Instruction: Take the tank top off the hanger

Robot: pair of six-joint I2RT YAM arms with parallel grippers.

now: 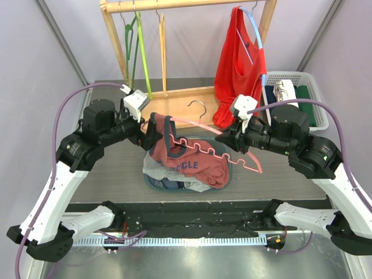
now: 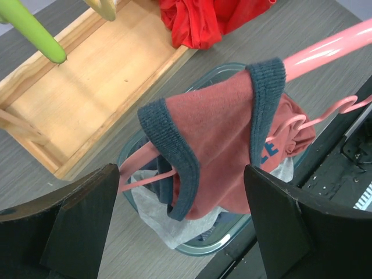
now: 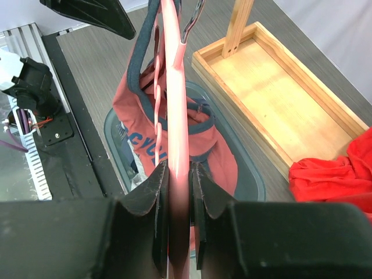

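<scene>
Top external view: my right gripper (image 1: 225, 138) is clamped on the pink hanger (image 1: 197, 124), and the red tank top (image 1: 189, 165) sags over the bin (image 2: 218, 72) at six o'clock from the wooden rack (image 1: 174, 103). My left gripper (image 2: 180, 180) gapes wide and empty around one shoulder. If I close now I risk pinching hanger with cloth, and a pull could twist the hanger out of my right grip.

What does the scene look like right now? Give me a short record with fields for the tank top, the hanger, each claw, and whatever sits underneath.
tank top: red with dark blue trim, draped on the hanger, strap looped over one arm of it
hanger: pink, held up above the bin
left claw: open, one finger on each side of the strap, not gripping
right claw: shut on the hanger
bin: on the table, directly under the tank top
task status: tank top not yet off
</scene>
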